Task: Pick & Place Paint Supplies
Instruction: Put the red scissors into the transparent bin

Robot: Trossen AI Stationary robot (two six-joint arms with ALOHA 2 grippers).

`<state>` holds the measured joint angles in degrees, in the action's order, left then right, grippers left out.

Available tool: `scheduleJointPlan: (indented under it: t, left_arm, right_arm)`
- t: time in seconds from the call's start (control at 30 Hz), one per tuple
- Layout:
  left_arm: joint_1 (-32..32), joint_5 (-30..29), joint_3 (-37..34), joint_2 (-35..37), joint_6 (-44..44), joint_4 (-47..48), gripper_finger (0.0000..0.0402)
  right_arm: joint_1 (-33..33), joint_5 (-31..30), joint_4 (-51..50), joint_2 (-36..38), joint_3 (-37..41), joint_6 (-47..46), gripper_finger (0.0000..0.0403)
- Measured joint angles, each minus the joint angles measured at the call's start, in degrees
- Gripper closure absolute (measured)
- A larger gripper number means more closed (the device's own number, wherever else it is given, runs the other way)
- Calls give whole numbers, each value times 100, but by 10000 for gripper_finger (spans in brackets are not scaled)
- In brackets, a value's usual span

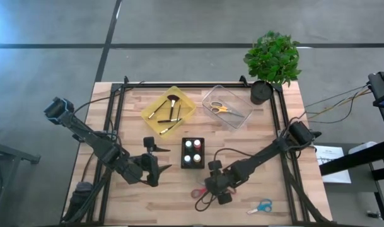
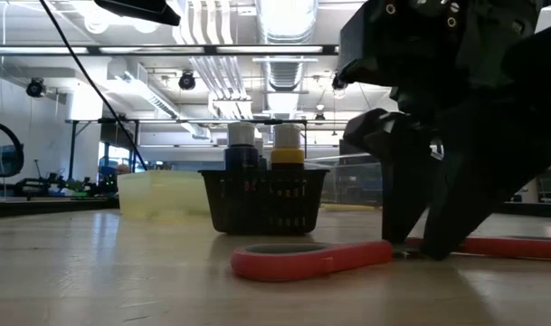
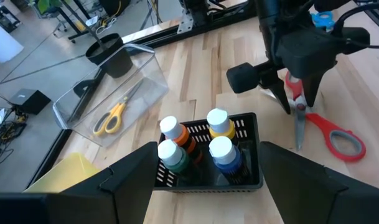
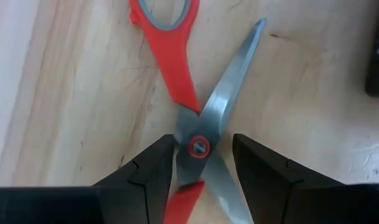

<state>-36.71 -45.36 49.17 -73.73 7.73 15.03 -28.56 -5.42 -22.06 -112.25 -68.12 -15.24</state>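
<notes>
Both arms are dark, near-black, built of slim links between bulky rounded joints, with thin black cables looping beside them. The left gripper (image 1: 155, 165) and right gripper (image 1: 212, 189) each end in two broad, flat, matte black fingers (image 4: 144, 179) with angular, chamfered edges. A blue-lit band shows at the left arm's far joint.

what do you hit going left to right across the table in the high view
left gripper → yellow tray of brushes → black basket of paint bottles → right gripper over red scissors → clear bin → blue scissors → potted plant
</notes>
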Motion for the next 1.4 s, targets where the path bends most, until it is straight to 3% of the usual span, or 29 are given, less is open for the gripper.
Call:
scheduleJointPlan:
  t: [0.6, 1.0, 1.4]
  left_arm:
    - [0, 0, -1, 0, 0, -2, 115]
    - [0, 0, 0, 0, 2, -2, 115]
    - [0, 0, 0, 0, 2, -4, 115]
  right_arm:
    - [-2, 101, 28, -69, 14, -134, 239]
    - [-7, 153, 19, -63, -13, -160, 325]
    - [-171, 198, -71, 264, 17, -187, 298]
